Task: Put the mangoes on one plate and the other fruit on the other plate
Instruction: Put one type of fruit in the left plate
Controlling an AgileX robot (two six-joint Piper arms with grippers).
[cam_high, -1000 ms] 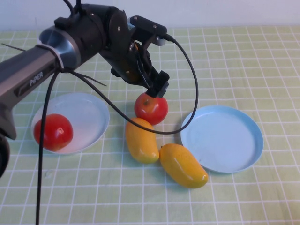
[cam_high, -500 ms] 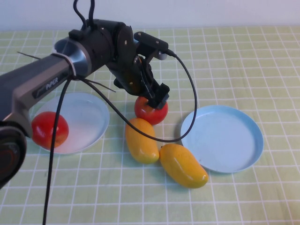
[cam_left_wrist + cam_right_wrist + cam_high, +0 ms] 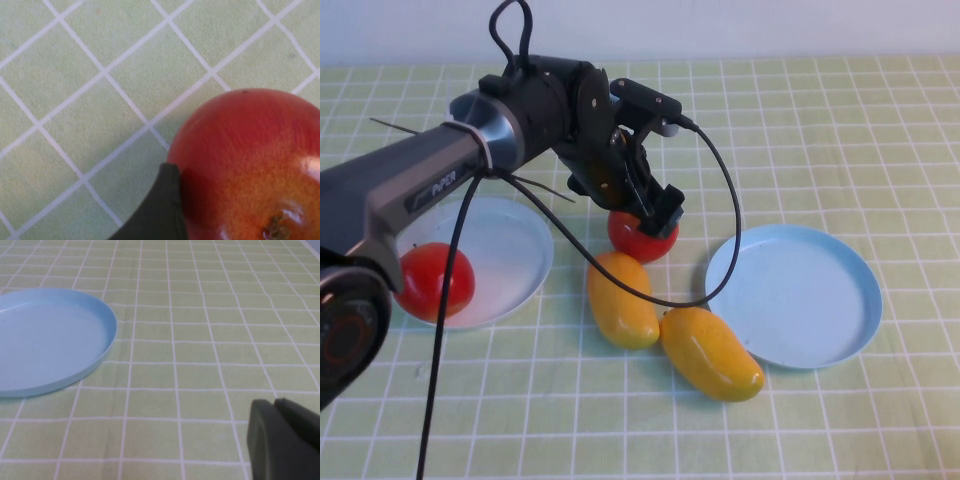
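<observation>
Checked tablecloth (image 3: 880,130), apple (image 3: 435,283) on white plate (image 3: 510,250)

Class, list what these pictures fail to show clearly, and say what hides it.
1. Left end effector: high view, its own body covers the open jaws at the apple.
2. Right end effector: right wrist view, cut off by the picture edge.
3. White plate: the arm covers part.

Counter (image 3: 840,120): spreads beneath and all around the tool.
Covering: light green cloth with a grid of thin white lines.
Backdrop (image 3: 740,25): plain pale wall beyond the counter's far edge.
</observation>
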